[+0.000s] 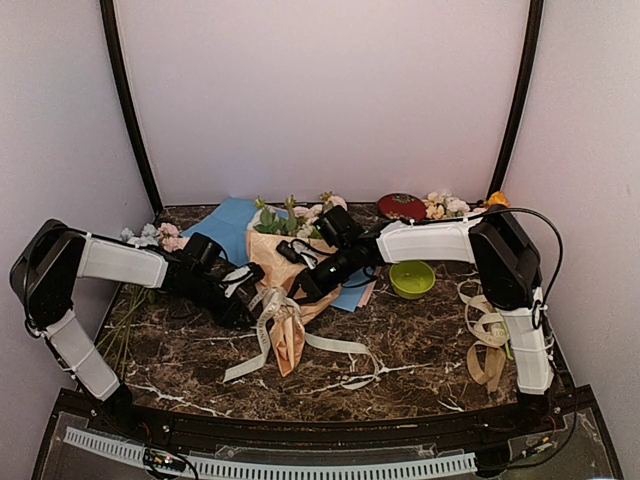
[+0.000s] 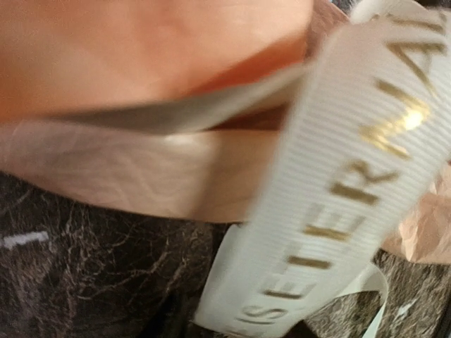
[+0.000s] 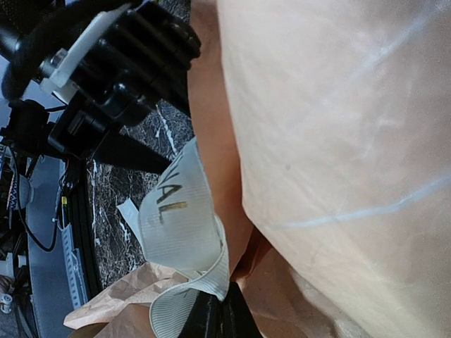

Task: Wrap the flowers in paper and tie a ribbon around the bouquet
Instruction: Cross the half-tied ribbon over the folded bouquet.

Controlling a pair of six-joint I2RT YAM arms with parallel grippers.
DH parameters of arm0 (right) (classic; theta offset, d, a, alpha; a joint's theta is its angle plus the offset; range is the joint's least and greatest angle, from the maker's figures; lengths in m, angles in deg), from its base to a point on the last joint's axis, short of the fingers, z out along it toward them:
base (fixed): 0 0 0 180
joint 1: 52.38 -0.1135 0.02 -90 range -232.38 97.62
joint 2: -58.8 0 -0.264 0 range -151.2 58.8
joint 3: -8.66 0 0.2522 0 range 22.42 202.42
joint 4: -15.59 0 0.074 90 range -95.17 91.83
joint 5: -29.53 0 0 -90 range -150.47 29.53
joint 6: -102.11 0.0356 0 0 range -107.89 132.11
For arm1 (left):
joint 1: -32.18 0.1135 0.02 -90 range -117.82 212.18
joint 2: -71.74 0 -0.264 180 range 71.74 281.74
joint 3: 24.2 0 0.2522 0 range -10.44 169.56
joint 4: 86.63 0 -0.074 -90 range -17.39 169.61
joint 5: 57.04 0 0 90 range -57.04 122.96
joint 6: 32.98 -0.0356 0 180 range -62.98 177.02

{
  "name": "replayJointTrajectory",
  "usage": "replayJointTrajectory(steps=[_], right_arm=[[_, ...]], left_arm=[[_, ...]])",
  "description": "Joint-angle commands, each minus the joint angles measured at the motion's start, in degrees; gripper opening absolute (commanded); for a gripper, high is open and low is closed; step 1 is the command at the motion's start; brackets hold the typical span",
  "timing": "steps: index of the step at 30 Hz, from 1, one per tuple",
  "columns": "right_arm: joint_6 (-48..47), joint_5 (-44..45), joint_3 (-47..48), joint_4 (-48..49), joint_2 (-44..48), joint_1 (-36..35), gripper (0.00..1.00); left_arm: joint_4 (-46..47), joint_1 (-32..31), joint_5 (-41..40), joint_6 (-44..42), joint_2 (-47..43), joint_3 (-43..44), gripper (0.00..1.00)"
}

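Note:
The bouquet [image 1: 283, 300] lies in the middle of the table, a cone of tan paper [image 3: 338, 127] with its point toward the near edge. Pale flowers [image 1: 298, 220] and green leaves show at its far end. The cream ribbon [image 1: 272, 300] with dark lettering crosses the cone's waist, and its tails trail onto the marble. My right gripper [image 3: 220, 318] is shut on a loop of the ribbon [image 3: 176, 225] beside the paper. My left gripper [image 1: 250, 296] sits against the cone's left side. In the left wrist view the ribbon [image 2: 352, 190] crosses the right half of the frame and hides the fingers.
A light blue sheet [image 1: 225, 225] lies behind the bouquet. A loose bunch of flowers [image 1: 160, 236] lies at the left. At the back right are a red dish [image 1: 400, 206] and more blooms [image 1: 446, 205]. A green bowl [image 1: 412, 278] and another ribbon [image 1: 488, 340] are at the right.

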Motion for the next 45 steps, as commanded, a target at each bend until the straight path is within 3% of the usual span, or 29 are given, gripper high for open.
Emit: replayJointTrajectory(steps=[1,2,4,19,27,28,30,32,35,40,42,45], right_arm=[[0.29,0.71,1.87,-1.18,1.35,-0.47,0.04],[0.20,1.75,1.98,-2.05,1.45,-0.43,0.03],[0.17,3.84,2.45,-3.49,1.66,-0.42,0.00],[4.87,17.85,2.06,-8.25,7.38,-0.69,0.00],[4.43,20.68,3.78,-10.58,7.79,-2.41,0.00],[4.32,20.45,4.18,-10.63,7.54,-2.78,0.00],[4.99,20.91,4.97,-10.68,7.05,-3.05,0.00],[6.04,21.86,5.77,-11.35,6.61,-3.06,0.00],[7.99,21.88,5.69,-11.18,6.57,-3.11,0.00],[9.98,21.80,5.57,-11.77,6.22,-3.58,0.00],[10.95,21.95,5.48,-11.70,6.26,-3.67,0.00],[11.54,21.88,5.36,-11.06,6.45,-3.89,0.00]], left_arm=[[-1.38,-0.10,1.40,-1.01,-0.62,2.16,0.21],[-1.45,-0.09,1.11,-0.87,-1.23,2.06,0.08],[-1.13,-0.09,-0.79,0.27,-3.05,1.61,0.00],[-7.54,-0.08,-11.79,3.58,-6.92,1.26,0.00],[-6.64,-0.22,-6.36,1.12,-10.09,0.16,0.00],[-5.90,-0.46,-5.66,0.74,-11.13,-0.11,0.04],[-3.37,-0.73,-5.27,0.65,-13.91,-1.30,0.29],[0.15,-0.70,-5.39,0.97,-17.27,-2.53,0.45],[5.33,-2.02,-5.35,-0.67,-22.62,-5.05,0.51],[14.22,-11.48,-6.36,-14.24,-28.77,-9.95,0.53],[20.95,-11.60,-5.80,-11.76,-27.76,-10.89,0.59],[22.03,-11.64,-4.60,-11.38,-21.82,-7.47,0.64]])
